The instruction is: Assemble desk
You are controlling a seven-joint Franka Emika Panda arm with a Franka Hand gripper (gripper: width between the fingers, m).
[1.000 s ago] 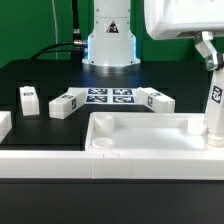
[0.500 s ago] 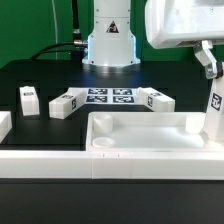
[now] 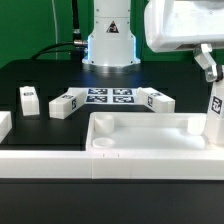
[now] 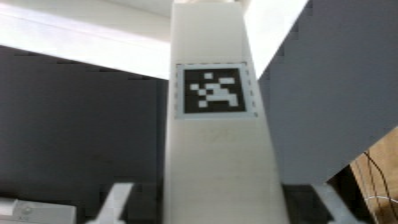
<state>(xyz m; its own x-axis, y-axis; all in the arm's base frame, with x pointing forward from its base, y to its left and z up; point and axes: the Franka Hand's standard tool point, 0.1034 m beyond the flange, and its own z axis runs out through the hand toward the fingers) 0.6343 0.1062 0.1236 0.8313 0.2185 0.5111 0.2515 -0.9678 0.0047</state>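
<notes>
The robot is putting a leg on the desk. The gripper (image 3: 209, 72) has its two fingers closed partway on the held leg (image 3: 214, 112), one finger on each side, so the leg is squeezed between them. This leg leans to the right at the corner of the tabletop (image 3: 150, 135) on the exterior view's right. I cannot tell if its foot is down in the corner hole or just above it. In the wrist view the held leg (image 4: 214, 120) fills the middle, and its black-and-white tag faces the camera. I think the next move is to let go of the leg and leave it in that corner. Then the hand can pull away. Three more legs wait behind the tabletop: a loose leg (image 3: 64, 103), a second loose leg (image 3: 155, 100), and a third loose leg (image 3: 29, 99) farther off. The marker board (image 3: 110, 96) lies behind the tabletop too.
</notes>
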